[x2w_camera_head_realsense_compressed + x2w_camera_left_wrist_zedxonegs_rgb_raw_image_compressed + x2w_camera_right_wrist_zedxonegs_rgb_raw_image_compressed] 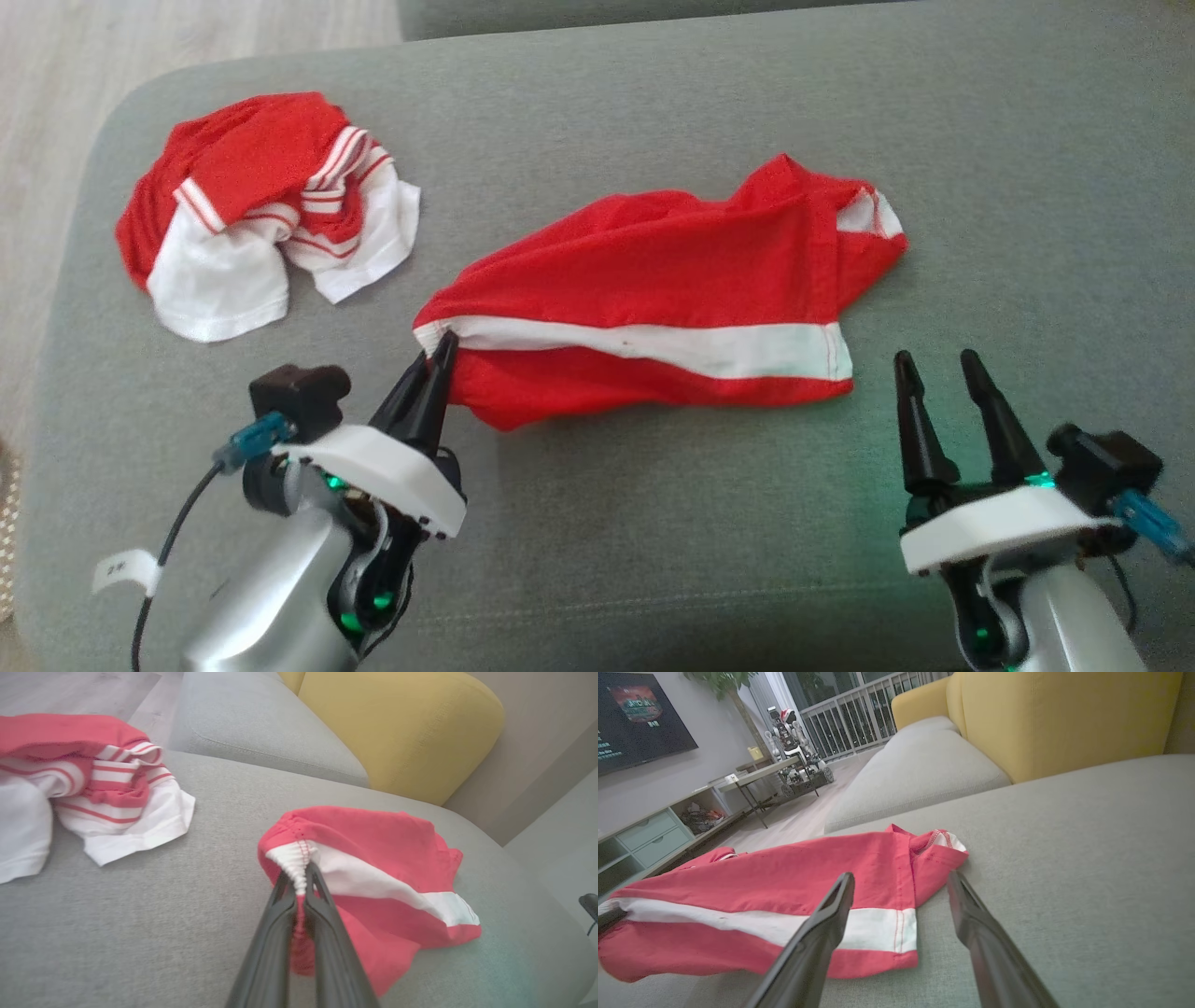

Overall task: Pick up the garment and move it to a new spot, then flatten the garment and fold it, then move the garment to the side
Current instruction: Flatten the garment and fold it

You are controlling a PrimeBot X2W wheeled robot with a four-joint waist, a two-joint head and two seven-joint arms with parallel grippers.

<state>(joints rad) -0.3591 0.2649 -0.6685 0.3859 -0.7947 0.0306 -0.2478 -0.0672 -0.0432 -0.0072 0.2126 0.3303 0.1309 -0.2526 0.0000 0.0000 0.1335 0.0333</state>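
Your left gripper (439, 359) is pinched tight on the left tip of the red shorts (653, 271), its two fingers pressed together over the gathered end of the white band (653, 341). From there the shorts stretch to the right across the grey sofa seat (653, 560), lying crumpled and mostly flat near its middle. Your right gripper (934, 359) stands wide apart and holds nothing, its tips just beside the lower right corner of the shorts without touching them. You have bare seat all along the near side of the shorts, and a broad bare stretch to their right and beyond them. A second heap of red and white clothing (261, 205) lies well apart at the far left, close to the rounded corner of the seat, past which is the pale wood floor (56, 93). A yellow cushion (402, 732) rises behind the seat. Your left forearm comes up from the lower left and leans right; your right one rises nearly straight. The white tag (126, 569) on the left arm's cable and the writing on the screen (635, 714) are too small to read.
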